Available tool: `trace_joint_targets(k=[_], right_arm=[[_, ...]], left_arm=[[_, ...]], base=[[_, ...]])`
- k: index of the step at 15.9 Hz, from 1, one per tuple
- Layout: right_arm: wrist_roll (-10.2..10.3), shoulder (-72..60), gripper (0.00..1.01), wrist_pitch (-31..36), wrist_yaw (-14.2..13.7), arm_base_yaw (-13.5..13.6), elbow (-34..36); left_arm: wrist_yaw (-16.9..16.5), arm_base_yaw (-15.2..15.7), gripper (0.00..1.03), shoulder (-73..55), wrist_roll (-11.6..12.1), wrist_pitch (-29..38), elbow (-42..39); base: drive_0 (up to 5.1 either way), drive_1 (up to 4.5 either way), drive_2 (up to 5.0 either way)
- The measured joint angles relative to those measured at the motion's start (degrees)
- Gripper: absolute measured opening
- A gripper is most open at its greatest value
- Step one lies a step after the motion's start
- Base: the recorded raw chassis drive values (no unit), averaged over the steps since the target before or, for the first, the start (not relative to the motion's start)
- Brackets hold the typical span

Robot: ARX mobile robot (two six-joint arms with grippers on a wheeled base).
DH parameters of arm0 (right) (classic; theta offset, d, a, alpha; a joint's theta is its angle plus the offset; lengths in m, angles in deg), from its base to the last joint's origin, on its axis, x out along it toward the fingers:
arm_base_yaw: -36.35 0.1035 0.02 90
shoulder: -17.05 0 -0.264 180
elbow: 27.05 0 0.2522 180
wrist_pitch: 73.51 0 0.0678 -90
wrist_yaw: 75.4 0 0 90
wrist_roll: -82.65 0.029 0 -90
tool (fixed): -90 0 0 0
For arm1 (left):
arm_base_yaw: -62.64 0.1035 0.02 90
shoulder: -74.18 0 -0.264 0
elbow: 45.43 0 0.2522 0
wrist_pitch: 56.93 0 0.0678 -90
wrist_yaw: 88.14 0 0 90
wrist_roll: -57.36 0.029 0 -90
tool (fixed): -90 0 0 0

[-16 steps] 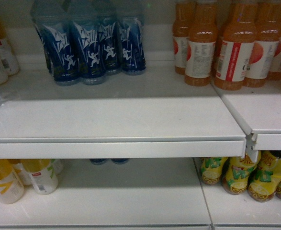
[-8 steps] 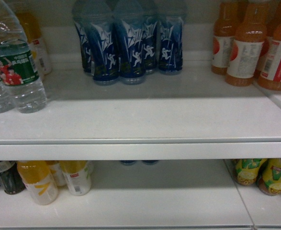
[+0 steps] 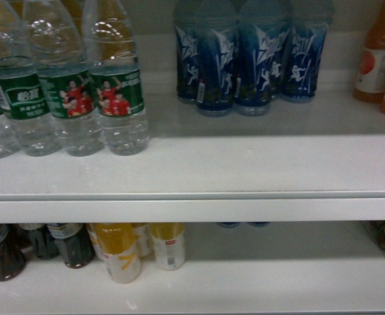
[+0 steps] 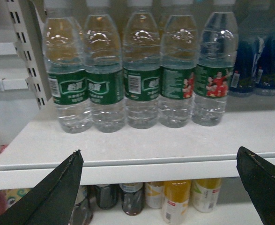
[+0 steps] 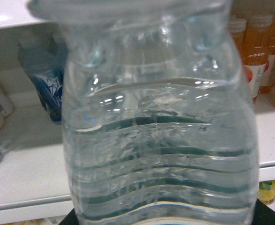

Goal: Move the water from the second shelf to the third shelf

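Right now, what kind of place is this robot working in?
Most likely a shop's drinks aisle or a mock-up of one: white metal shelves hold neat rows of identical clear ribbed water bottles with green labels, blue-labelled sports drink bottles and yellow juice bottles below.

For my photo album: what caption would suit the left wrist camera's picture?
Open left gripper facing a row of five green-labelled water bottles on a white shelf.

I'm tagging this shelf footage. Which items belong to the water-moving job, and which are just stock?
Job:
water bottles
left tool, open
shelf

Just stock:
blue sports drinks
orange juice bottles
dark cola bottles
yellow drink bottle
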Motion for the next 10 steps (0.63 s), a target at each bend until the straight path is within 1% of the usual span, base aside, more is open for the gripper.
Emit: trace_joint_targets(k=[8,10], right_arm=[[0.0,0.0,0.43,-0.3,-0.2,-0.1,0.0],[0.0,0.0,0.43,-0.5,0.2,0.0,0.0]], left_arm=[[0.1,0.0,0.98,0.0,0.0,0.0,0.0],[0.0,0.0,0.98,0.0,0.0,0.0,0.0]], base=[[-4.9,2.51,2.5],[-4.9,2.54,2.5]])
